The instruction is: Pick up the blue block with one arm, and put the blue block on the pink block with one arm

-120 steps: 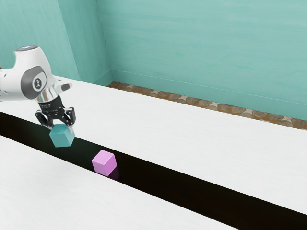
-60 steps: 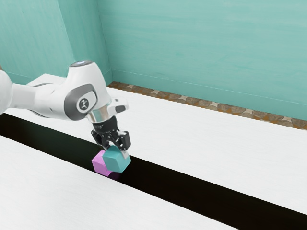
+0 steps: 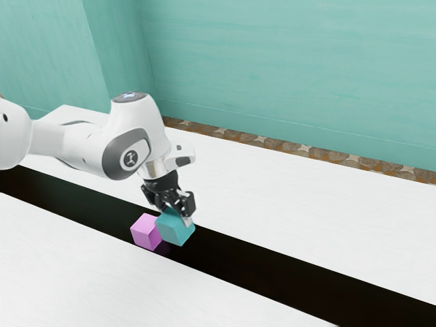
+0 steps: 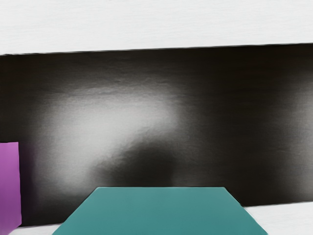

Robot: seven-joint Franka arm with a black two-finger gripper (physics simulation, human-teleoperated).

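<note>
My black gripper [image 3: 176, 213] is shut on the blue block [image 3: 174, 229], a teal cube held low over the black strip. The pink block [image 3: 146, 231] sits on that strip just to the exterior view's left of the blue one, and the two overlap in that view; whether they touch I cannot tell. In the wrist view the blue block [image 4: 161, 211] is the large teal shape right under my hand, and the pink block [image 4: 10, 185] stands off to one side of it, not beneath it.
A black strip [image 3: 286, 279] runs diagonally between two white table surfaces [image 3: 306, 197]. Teal walls [image 3: 286, 61] and a brown floor border [image 3: 306, 148] lie behind the table.
My arm carried the blue block toward the exterior view's right, from well left of the pink block to beside it on its right, and lowered it slightly.
</note>
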